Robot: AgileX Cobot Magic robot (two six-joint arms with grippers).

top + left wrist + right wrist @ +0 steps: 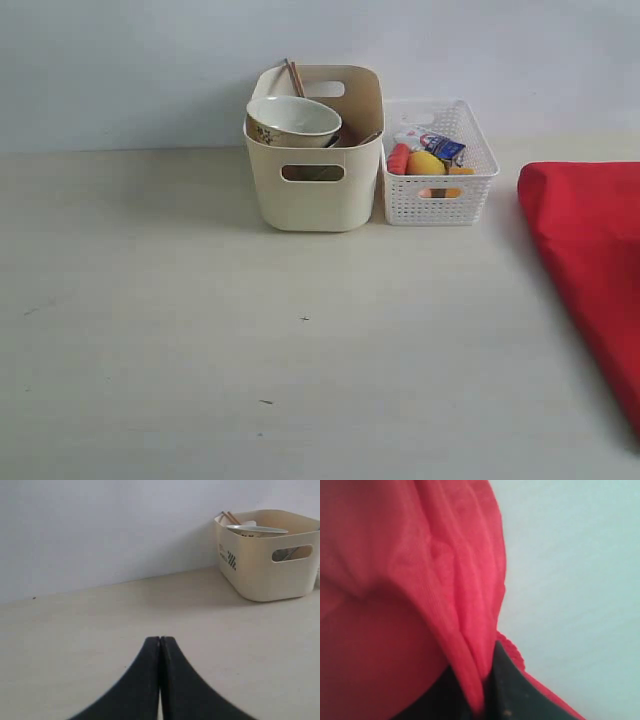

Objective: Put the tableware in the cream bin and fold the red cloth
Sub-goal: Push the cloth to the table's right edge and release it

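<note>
Red cloth (395, 580) is pinched in my right jaws; left jaws closed, empty. I should fold slowly, edges matching.

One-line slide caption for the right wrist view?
Right gripper shut on a bunched fold of the red cloth, seen close up.

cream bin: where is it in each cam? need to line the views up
Exterior view: cream bin stands at the back centre, just beside the white perforated basket.
Left wrist view: cream bin stands well beyond the shut left hand, off to one side.
Right wrist view: not in it; only red cloth, pinched in the right hand.
Shared landmark: wooden chopsticks poking from the bin, in the exterior and left wrist views.
</note>
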